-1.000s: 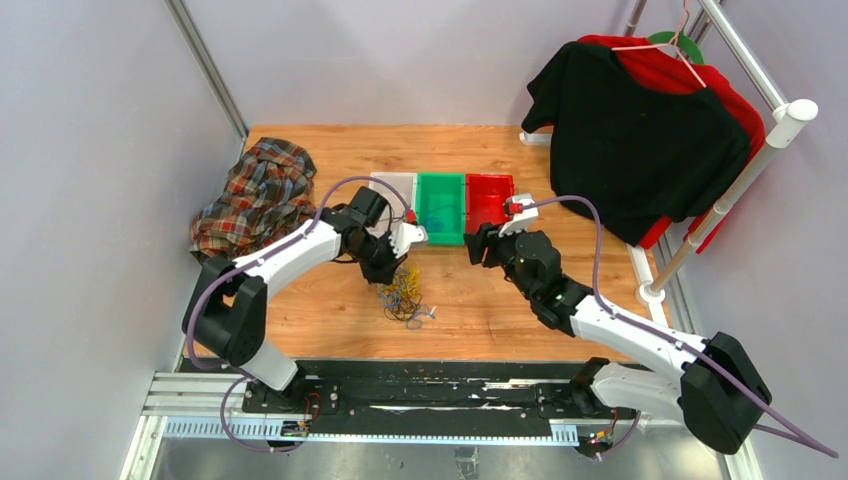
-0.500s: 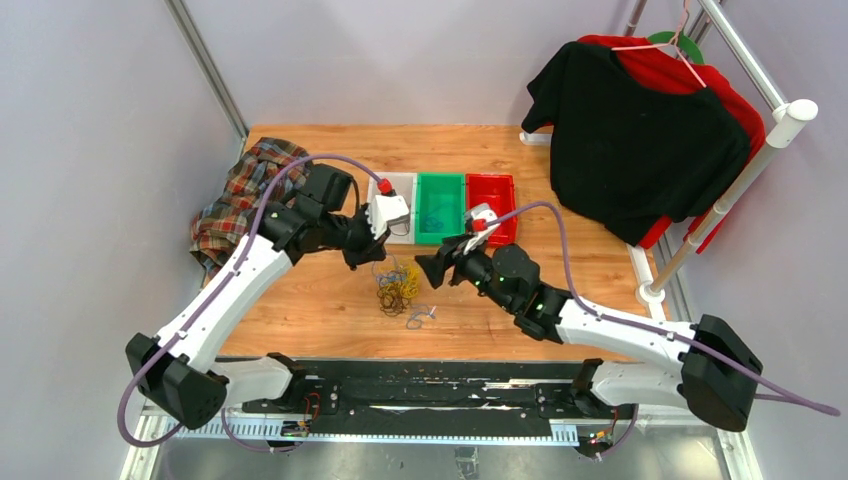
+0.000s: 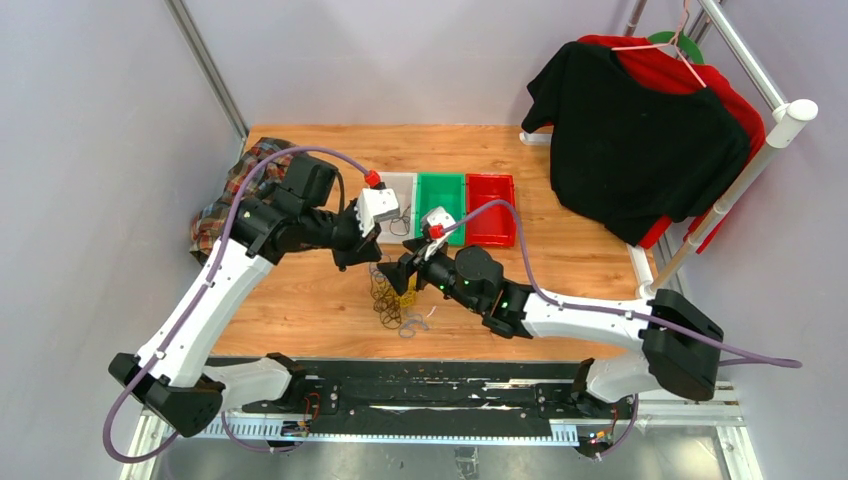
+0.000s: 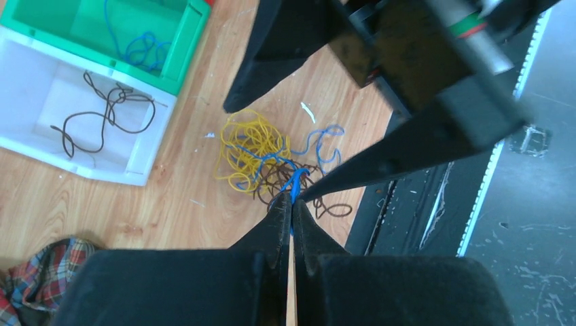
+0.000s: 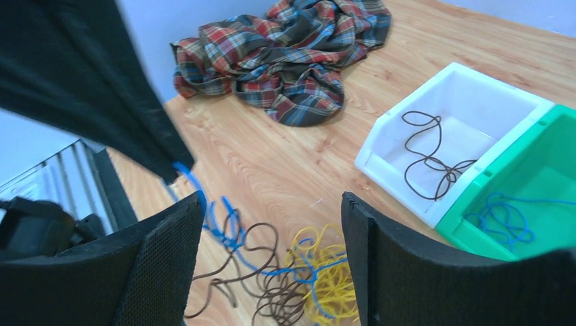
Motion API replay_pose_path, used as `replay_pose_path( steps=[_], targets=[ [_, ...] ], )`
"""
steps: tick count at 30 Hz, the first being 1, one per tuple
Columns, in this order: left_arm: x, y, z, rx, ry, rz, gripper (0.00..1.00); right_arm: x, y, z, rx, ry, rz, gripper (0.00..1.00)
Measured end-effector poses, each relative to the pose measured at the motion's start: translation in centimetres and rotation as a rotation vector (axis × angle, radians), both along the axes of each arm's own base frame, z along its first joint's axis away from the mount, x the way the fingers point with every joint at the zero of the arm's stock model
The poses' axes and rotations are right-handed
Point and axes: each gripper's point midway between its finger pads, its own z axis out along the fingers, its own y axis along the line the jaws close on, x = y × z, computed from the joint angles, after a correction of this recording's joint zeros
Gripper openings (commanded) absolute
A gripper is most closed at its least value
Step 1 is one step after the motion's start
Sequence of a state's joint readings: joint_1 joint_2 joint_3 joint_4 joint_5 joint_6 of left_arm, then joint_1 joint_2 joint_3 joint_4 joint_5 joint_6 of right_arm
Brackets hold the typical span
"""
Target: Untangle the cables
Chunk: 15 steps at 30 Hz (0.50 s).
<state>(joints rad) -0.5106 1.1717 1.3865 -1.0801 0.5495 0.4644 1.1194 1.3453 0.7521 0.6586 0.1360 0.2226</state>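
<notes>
On the tabletop (image 4: pixel 197 102), just beside the white bin (image 4: pixel 151 139), the cables (image 4: pixel 261 153) lie in a yellow, blue and brown tangle; the left end effector (image 4: pixel 292 204) is clenched on a blue cable (image 4: pixel 296 182) of that tangle; the right end effector (image 5: pixel 272 204), spread wide and empty, hangs well above it.

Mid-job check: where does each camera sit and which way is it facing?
Top external: above, behind the bases, looking down on the table; left arm and right arm meet over the cable pile.
Left wrist: looks down past the shut left gripper, pinching a blue cable, onto the pile.
Right wrist: looks between the open right gripper's fingers toward the plaid shirt.
Shared: both wrist views show the white bin.
</notes>
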Motion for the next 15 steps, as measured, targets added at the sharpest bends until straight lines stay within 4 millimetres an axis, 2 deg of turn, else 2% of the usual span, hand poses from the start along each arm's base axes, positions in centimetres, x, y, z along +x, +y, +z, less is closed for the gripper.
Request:
replay_pose_path(
  steps=[4, 11, 15],
  targets=[
    [-0.8, -0.4, 1.5, -0.025, -0.013, -0.042, 0.01, 1.3, 0.5, -0.3, -0.008, -0.007, -0.055, 0.67],
    [-1.9, -0.4, 2.1, -0.017, -0.008, -0.09, 0.01, 2.9, 1.3, 0.0, 0.02, -0.018, -0.115, 0.63],
    [-2.0, -0.6, 3.1, -0.024, -0.016, -0.103, 0.01, 3.4, 1.6, -1.0, 0.02, -0.007, -0.139, 0.62]
  ],
)
